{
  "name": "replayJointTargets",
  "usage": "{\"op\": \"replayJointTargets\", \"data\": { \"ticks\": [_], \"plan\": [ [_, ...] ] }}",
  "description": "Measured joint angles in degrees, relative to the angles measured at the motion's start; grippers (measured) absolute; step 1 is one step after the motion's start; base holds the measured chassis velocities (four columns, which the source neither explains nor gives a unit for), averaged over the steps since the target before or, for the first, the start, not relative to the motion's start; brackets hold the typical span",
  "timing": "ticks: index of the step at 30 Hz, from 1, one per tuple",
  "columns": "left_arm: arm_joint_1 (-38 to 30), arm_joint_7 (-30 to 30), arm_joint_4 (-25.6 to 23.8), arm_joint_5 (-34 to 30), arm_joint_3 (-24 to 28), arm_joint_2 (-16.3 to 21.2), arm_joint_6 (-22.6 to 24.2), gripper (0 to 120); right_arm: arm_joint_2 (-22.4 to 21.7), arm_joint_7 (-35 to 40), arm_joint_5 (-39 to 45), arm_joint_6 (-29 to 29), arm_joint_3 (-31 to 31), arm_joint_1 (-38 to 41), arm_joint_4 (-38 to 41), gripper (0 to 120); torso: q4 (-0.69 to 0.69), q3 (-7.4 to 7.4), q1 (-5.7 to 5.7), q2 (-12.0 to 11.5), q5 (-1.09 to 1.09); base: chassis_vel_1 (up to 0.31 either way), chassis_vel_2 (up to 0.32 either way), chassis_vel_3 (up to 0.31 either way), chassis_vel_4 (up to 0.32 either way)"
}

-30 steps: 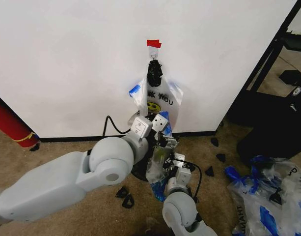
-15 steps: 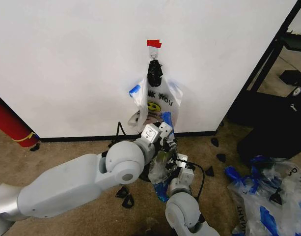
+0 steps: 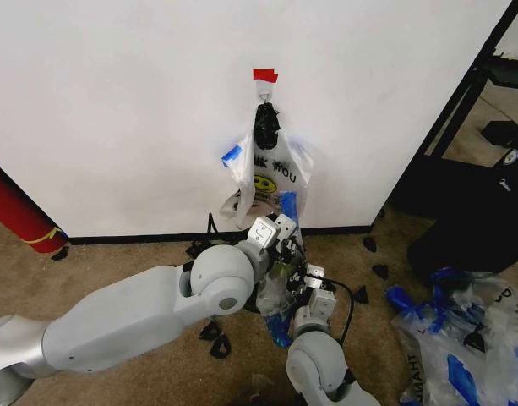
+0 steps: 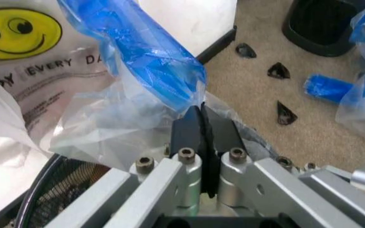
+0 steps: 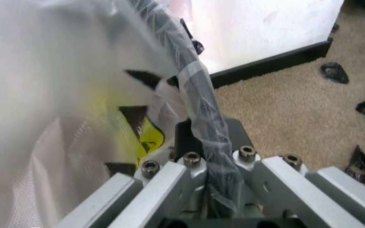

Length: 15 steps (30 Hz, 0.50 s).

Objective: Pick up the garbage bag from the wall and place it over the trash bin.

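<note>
The garbage bag (image 3: 271, 173), translucent white with blue patches, "THANK YOU" lettering and a yellow smiley, hangs from the hook under the red tape (image 3: 264, 75) on the wall (image 3: 115, 110). Bag plastic (image 3: 274, 292) is bunched low down between both grippers. My left gripper (image 3: 283, 245) (image 4: 203, 113) is shut on a fold of plastic below a blue patch (image 4: 138, 52). My right gripper (image 3: 307, 279) (image 5: 200, 130) is shut on a twisted bag edge (image 5: 192, 90). The trash bin's black rim (image 4: 33, 190) and dark inside lie just below the left gripper.
A long red cylinder with a yellow band (image 3: 18, 211) leans at the left. Black scraps (image 3: 216, 338) dot the carpet. A heap of similar bags (image 3: 461, 338) lies at the right, beside a black frame (image 3: 461, 93) and a dark box (image 3: 474, 228).
My left arm has swung right and down, bringing its gripper closer to the right gripper. The lower left of the hanging bag has puffed out a little.
</note>
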Motion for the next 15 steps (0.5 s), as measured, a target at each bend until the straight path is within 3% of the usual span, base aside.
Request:
{"op": "replayJointTargets", "data": {
  "ticks": [5,15],
  "plan": [
    [0.77,0.04,-0.64,-0.21,-0.97,0.87,-0.01,0,-0.33,0.01,0.70,0.15,0.66,-0.25,0.04,0,-0.01,0.00,0.00,0.00,0.00,0.000,0.000,0.000,0.000],
    [3.19,2.63,0.88,-0.29,-8.06,6.30,-0.02,0,-1.69,-2.28,2.73,2.49,1.59,-1.43,1.36,0,0.01,0.00,0.00,0.00,0.00,0.000,0.000,0.000,0.000]
  ]
}}
